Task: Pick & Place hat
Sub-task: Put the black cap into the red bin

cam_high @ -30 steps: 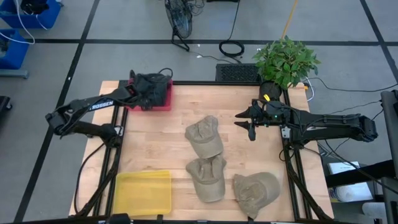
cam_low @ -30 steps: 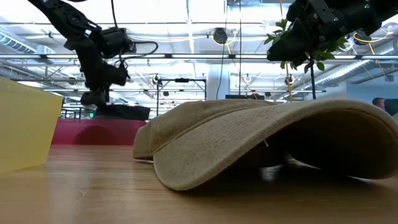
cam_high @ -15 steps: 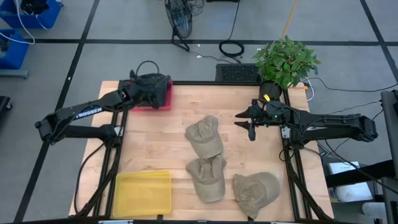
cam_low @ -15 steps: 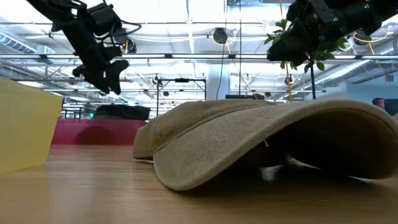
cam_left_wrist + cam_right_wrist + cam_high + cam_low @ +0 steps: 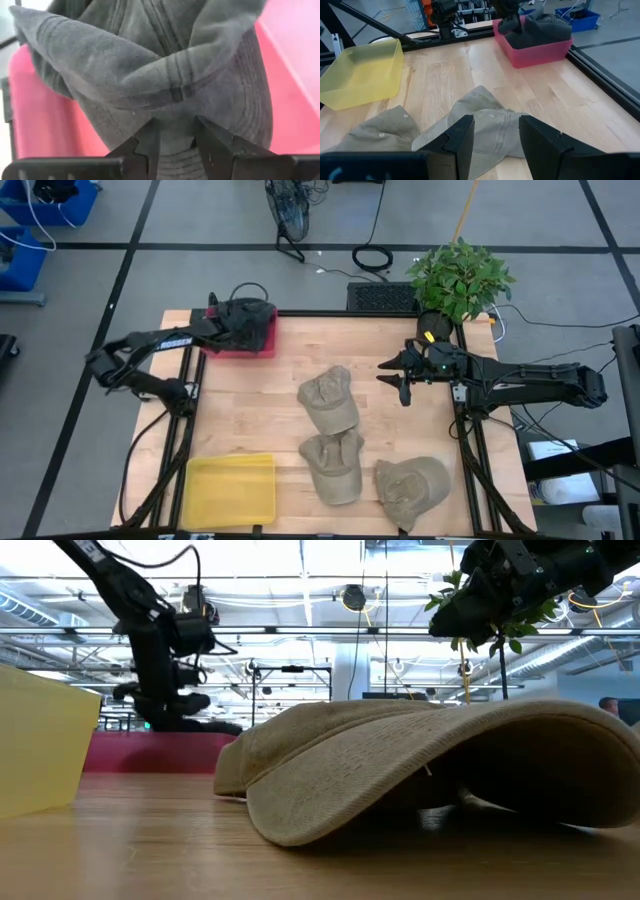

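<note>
"trossen" on left arm [image 5: 165,340]

From my spot there's a leafy potted plant [image 5: 458,280] off the table's 1 o'clock corner, and a coiled black cable [image 5: 372,257] on the floor at 12 o'clock.

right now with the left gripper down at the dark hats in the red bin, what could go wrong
The left gripper is pressed into the dark hats heaped in the red bin; it could snag a fold and drag one back out. The heap already sits above the rim, so a hat may slide off. The right gripper waits above the tan hats.
</note>
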Controlling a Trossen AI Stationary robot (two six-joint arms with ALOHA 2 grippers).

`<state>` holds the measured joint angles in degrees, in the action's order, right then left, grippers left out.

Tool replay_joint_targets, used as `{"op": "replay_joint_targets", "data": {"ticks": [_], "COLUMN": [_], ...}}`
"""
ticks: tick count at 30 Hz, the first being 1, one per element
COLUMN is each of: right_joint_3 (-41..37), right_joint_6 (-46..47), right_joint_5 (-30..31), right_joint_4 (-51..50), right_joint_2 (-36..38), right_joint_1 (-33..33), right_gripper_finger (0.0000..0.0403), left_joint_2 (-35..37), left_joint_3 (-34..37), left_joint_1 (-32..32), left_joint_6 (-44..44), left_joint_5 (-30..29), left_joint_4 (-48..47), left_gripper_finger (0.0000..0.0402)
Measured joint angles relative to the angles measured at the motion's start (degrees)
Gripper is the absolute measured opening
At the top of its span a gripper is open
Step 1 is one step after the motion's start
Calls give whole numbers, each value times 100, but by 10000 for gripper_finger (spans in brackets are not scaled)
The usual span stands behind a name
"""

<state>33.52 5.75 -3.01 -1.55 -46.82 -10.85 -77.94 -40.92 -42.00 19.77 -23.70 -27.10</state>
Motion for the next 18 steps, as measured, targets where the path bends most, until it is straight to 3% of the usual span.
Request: {"op": "replay_joint_targets", "data": {"ticks": [7, 18], "right_joint_3": [0, 0], "right_joint_6": [-21, -21], "right_joint_5": [-2, -4], "right_joint_4": [-1, -3], "right_joint_2": [0, -1], "right_joint_1": [0, 2], "right_gripper_finger": [141, 141], "left_joint_2": [-640, -1043], "left_joint_3": [-23, -28], "left_joint_1": [-429, -585], "left_joint_6": [-29, -131], "left_joint_5": [316, 463], "left_joint_4": [655, 574], "left_gripper_finger": [133, 127]}}
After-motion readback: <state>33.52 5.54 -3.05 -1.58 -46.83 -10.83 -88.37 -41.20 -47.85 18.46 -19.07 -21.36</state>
